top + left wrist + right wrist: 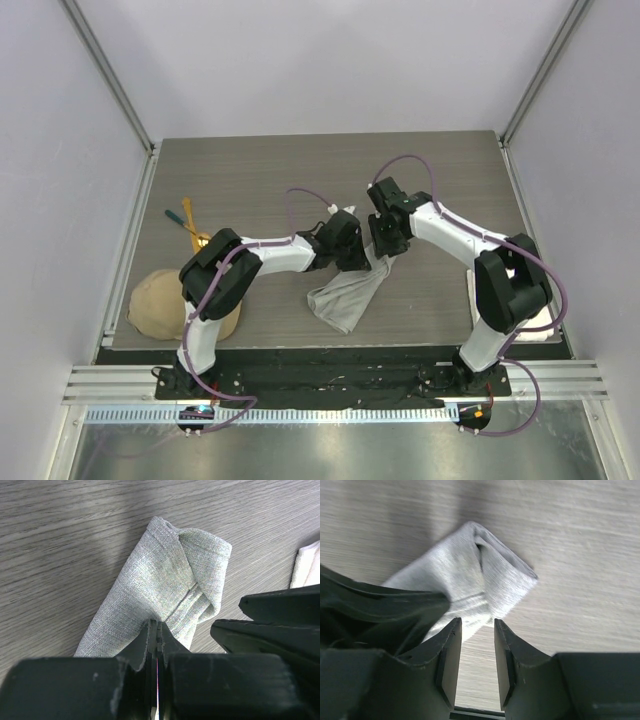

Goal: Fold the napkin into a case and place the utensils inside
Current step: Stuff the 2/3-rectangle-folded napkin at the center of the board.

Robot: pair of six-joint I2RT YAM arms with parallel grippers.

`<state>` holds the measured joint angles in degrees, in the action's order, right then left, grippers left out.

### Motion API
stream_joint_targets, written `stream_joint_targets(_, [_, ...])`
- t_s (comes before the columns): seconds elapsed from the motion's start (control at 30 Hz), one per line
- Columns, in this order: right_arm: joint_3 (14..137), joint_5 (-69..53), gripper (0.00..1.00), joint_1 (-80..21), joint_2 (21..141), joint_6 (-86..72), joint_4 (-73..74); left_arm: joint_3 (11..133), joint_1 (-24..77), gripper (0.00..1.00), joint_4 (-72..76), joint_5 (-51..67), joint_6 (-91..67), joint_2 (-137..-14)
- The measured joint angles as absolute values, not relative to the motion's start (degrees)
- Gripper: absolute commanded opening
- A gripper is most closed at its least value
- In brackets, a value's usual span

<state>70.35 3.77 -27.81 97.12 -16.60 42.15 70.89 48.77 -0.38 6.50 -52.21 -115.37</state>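
Observation:
The napkin (348,297) is a light grey cloth folded into a long narrow strip, running diagonally across the table's middle. My left gripper (354,256) is shut on the napkin's (165,575) upper end, pinching it at a hem line (158,626). My right gripper (386,246) hovers just beside it, open, with only bare table between its fingers (475,624); the napkin's folded corner (485,577) lies just past the tips. The utensils (192,228) lie together at the far left of the table, away from both grippers.
A tan cap (165,305) sits at the near left edge beside the left arm's base. A white towel (548,325) lies at the near right, partly under the right arm, and its edge (306,565) shows in the left wrist view.

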Motion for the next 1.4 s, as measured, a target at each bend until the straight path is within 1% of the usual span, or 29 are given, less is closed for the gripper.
stream_joint_targets(0.33, [69.3, 11.9, 0.36, -30.0, 97.1, -15.2, 43.4, 71.4, 48.8, 0.00, -0.8, 6.6, -52.5, -115.7])
stream_joint_targets(0.83, [69.3, 16.1, 0.35, -32.9, 100.6, -14.8, 43.4, 73.4, 48.9, 0.00, -1.1, 7.4, -53.7, -117.2])
stream_joint_targets(1.03, [69.3, 18.4, 0.30, -33.1, 101.2, -14.8, 43.4, 73.4, 48.9, 0.00, -1.1, 7.4, -53.8, -117.2])
stream_joint_targets(1.2, [69.3, 20.4, 0.21, -33.0, 101.6, -14.7, 43.3, 73.4, 48.8, 0.00, -1.1, 7.5, -53.9, -117.2])
stream_joint_targets(1.23, [69.3, 20.5, 0.16, -33.0, 101.6, -14.7, 43.3, 73.4, 48.8, 0.00, -1.1, 7.6, -53.9, -117.2])
stream_joint_targets(1.3, [69.3, 20.5, 0.12, -32.9, 101.6, -14.6, 43.3, 73.4, 48.8, 0.00, -1.1, 7.6, -53.9, -117.2])
stream_joint_targets(1.33, [69.3, 20.5, 0.05, -32.9, 101.7, -14.7, 43.3, 73.4, 48.8, 0.00, -1.1, 7.6, -53.9, -117.2])
stream_joint_targets(1.37, [69.3, 20.4, 0.01, -32.9, 101.7, -14.7, 43.3, 73.4, 48.8, 0.00, -1.1, 7.6, -53.9, -117.2])
stream_joint_targets(1.4, [69.3, 20.4, 0.01, -32.9, 101.7, -14.6, 43.3, 73.4, 48.8, 0.00, -1.1, 7.6, -53.9, -117.2])
